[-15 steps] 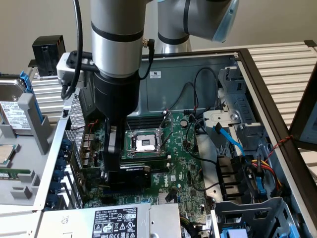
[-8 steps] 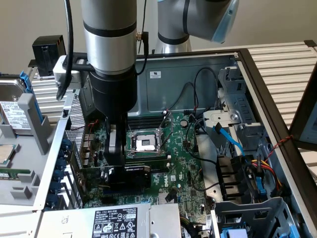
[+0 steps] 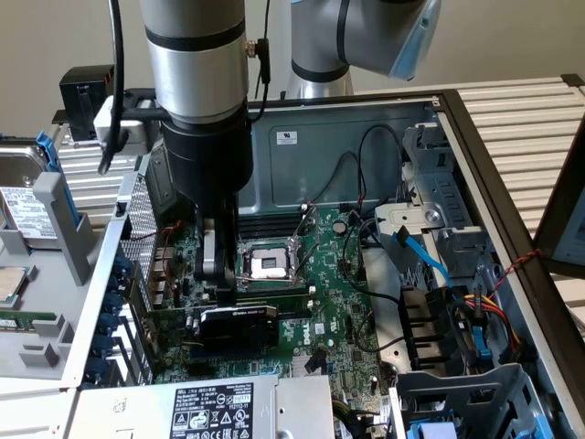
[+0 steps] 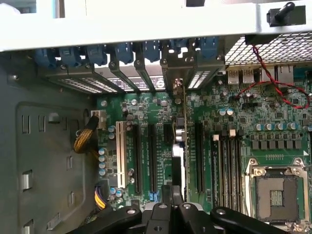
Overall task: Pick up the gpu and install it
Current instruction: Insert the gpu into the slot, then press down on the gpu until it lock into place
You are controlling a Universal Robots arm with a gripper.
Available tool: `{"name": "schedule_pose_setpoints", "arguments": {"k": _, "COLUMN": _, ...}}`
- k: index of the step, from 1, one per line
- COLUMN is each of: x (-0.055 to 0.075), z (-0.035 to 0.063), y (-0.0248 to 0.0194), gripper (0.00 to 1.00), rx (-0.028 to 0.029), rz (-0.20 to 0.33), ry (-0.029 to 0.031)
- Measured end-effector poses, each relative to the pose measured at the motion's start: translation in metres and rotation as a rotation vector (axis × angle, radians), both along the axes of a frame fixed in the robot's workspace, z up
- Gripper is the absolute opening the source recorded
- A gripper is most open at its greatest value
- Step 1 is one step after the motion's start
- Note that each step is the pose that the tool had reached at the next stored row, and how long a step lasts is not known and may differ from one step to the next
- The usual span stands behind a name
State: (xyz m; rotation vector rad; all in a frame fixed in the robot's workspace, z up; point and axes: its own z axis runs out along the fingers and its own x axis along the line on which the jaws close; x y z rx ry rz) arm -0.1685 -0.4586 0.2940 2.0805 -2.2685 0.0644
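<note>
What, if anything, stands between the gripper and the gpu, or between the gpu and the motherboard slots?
Nothing visible. The gripper is shut on nothing, its tips at the top edge of the gpu, which stands on edge, already down at the motherboard. In the wrist view the card's thin edge runs ahead of and beside the closed fingertips along the slots.

An open computer case (image 3: pixel 475 137) holds a green motherboard (image 3: pixel 338 302) with an empty CPU socket (image 3: pixel 268 263).

I'm looking at a computer repair or test lab: an opened desktop case (image 3: pixel 457 119) with its motherboard (image 3: pixel 338 302) exposed, a loose hard drive (image 3: pixel 23 197) in trays alongside, on a slatted metal worktop (image 3: pixel 521 114).
</note>
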Motion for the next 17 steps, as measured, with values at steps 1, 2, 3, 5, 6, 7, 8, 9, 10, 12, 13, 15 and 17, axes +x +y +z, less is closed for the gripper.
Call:
{"name": "schedule_pose_setpoints", "arguments": {"k": 1, "x": 0.0, "z": 0.0021, "y": 0.0, "gripper": 0.11, "rx": -0.0002, "rz": 0.0, "ry": -0.0028}}
{"name": "schedule_pose_setpoints", "arguments": {"k": 2, "x": 0.0001, "z": 0.0041, "y": 0.0, "gripper": 0.11, "rx": -0.0002, "rz": 0.0, "ry": -0.0048}}
{"name": "schedule_pose_setpoints", "arguments": {"k": 3, "x": 0.0, "z": 0.005, "y": -0.0001, "gripper": 0.11, "rx": -0.0002, "rz": 0.0, "ry": -0.0052}}
{"name": "schedule_pose_setpoints", "arguments": {"k": 5, "x": 0.0, "z": 0.0052, "y": 0.0, "gripper": 0.11, "rx": -0.0001, "rz": 0.0, "ry": -0.0054}}
{"name": "schedule_pose_setpoints", "arguments": {"k": 6, "x": 0.0, "z": 0.0055, "y": -0.0001, "gripper": 0.11, "rx": -0.0003, "rz": 0.0, "ry": -0.0052}}
{"name": "schedule_pose_setpoints", "arguments": {"k": 7, "x": 0.0, "z": 0.0057, "y": -0.0001, "gripper": 0.11, "rx": -0.0003, "rz": 0.0, "ry": -0.0052}}
{"name": "schedule_pose_setpoints", "arguments": {"k": 8, "x": 0.0, "z": 0.006, "y": -0.0001, "gripper": 0.11, "rx": -0.0004, "rz": 0.0, "ry": -0.0052}}
{"name": "schedule_pose_setpoints", "arguments": {"k": 9, "x": 0.0, "z": 0.0064, "y": -0.0001, "gripper": 0.11, "rx": -0.0005, "rz": 0.0, "ry": -0.0052}}
{"name": "schedule_pose_setpoints", "arguments": {"k": 10, "x": 0.0, "z": 0.0066, "y": -0.0001, "gripper": 0.11, "rx": -0.0005, "rz": 0.0, "ry": -0.0052}}
{"name": "schedule_pose_setpoints", "arguments": {"k": 12, "x": 0.0, "z": 0.0069, "y": -0.0001, "gripper": 0.11, "rx": -0.0005, "rz": 0.0, "ry": -0.0053}}
{"name": "schedule_pose_setpoints", "arguments": {"k": 13, "x": 0.0, "z": 0.0071, "y": -0.0001, "gripper": 0.11, "rx": -0.0005, "rz": 0.0, "ry": -0.0052}}
{"name": "schedule_pose_setpoints", "arguments": {"k": 15, "x": 0.0, "z": 0.0074, "y": -0.0001, "gripper": 0.11, "rx": -0.0005, "rz": 0.0, "ry": -0.0053}}
{"name": "schedule_pose_setpoints", "arguments": {"k": 17, "x": 0.0, "z": 0.0078, "y": -0.0001, "gripper": 0.11, "rx": -0.0006, "rz": 0.0, "ry": -0.0052}}
